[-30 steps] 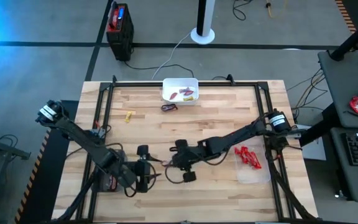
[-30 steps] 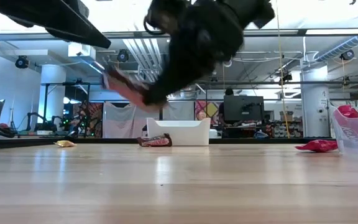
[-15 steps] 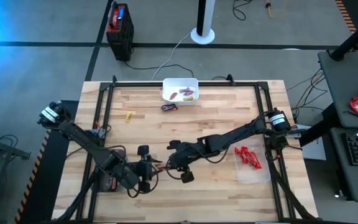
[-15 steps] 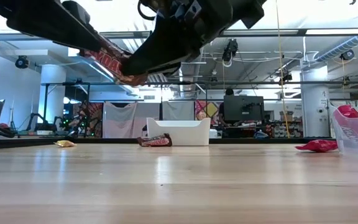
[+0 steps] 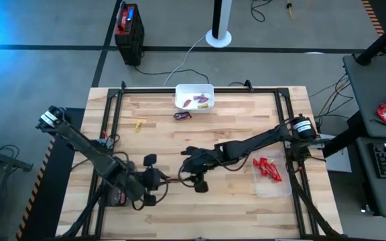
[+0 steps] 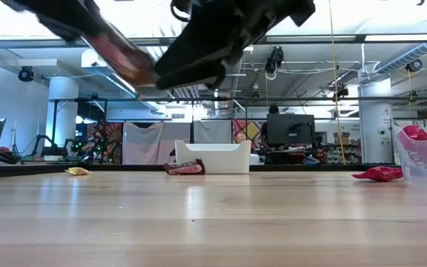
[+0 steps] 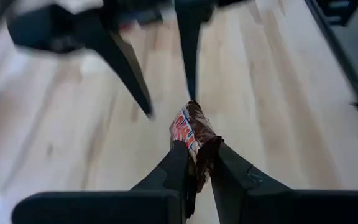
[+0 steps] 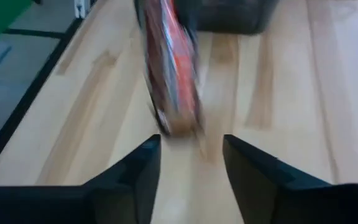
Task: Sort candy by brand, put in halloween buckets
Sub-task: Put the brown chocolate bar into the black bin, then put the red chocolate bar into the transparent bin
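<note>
The left gripper (image 7: pixel 194 163) pinches one end of the brown candy bar (image 7: pixel 193 134); the right gripper (image 8: pixel 188 152), released, could snag it loose.

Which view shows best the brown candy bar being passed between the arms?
The left wrist view: the brown candy bar sits pinched in the left end effector, with the right end effector open just beyond it. The right wrist view shows it blurred, the low view only a smear, the high view a speck.
</note>
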You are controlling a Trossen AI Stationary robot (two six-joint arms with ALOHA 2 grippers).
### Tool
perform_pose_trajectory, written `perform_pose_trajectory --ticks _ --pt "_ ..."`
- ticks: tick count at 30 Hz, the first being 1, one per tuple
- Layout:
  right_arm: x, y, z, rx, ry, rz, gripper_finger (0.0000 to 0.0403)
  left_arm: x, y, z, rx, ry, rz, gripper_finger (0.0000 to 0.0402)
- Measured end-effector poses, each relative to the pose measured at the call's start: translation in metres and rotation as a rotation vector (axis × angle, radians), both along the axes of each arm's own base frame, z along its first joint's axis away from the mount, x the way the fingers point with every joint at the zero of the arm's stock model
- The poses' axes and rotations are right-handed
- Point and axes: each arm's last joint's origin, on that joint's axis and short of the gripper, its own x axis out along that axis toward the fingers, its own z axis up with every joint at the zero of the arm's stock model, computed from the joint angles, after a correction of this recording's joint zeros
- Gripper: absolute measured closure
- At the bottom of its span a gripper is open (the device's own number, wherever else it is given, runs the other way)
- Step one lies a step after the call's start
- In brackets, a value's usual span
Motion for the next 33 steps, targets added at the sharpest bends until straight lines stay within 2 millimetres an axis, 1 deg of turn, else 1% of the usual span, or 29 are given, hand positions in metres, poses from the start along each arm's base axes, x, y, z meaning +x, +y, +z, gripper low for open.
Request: perform_pose_trajectory --ticks 3,7,10,12,14,17,20,22,24,27,30,33 --pt "-0.008 -0.005 0.012 0.007 0.03 -0.02 0.0209 -0.009 0.0 0.028 -0.071 0.143 0.013 0.0374" --pt "-0.022 -0.012 0.03 0.0 0.065 -0.029 0.0184 -0.031 0.001 0.056 -0.079 0.422 0.002 0.0375" --pt "-0.031 -0.017 0.041 -0.001 0.086 -0.042 0.0173 -0.05 0.005 0.07 -0.103 0.647 0.061 0.0376" --pt "-0.036 -0.019 0.048 0.003 0.097 -0.05 0.0168 -0.062 0.008 0.073 -0.127 0.789 0.129 0.0376" --pt "-0.04 -0.02 0.051 0.003 0.111 -0.054 0.0165 -0.072 0.01 0.073 -0.143 0.9 0.164 0.0377" --pt "-0.046 -0.022 0.053 -0.004 0.148 -0.058 0.0161 -0.081 0.007 0.063 -0.166 1.004 0.14 0.0378" --pt "-0.054 -0.027 0.055 0.002 0.203 -0.094 0.0159 -0.083 0.006 0.05 -0.171 1.045 0.131 0.0379" --pt "-0.06 -0.033 0.058 0.023 0.25 -0.154 0.0156 -0.084 0.007 0.042 -0.158 1.039 0.164 0.0376" --pt "-0.066 -0.04 0.059 0.038 0.304 -0.2 0.0153 -0.085 0.009 0.034 -0.142 1.033 0.244 0.0354" --pt "-0.077 -0.05 0.062 0.061 0.382 -0.274 0.0146 -0.087 0.01 0.026 -0.149 1.071 0.281 0.0303" --pt "-0.089 -0.064 0.066 0.091 0.46 -0.394 0.0141 -0.088 0.01 0.022 -0.154 1.096 0.303 0.0253" --pt "-0.1 -0.083 0.065 0.115 0.549 -0.563 0.0138 -0.088 0.009 0.022 -0.155 1.095 0.301 0.0216"
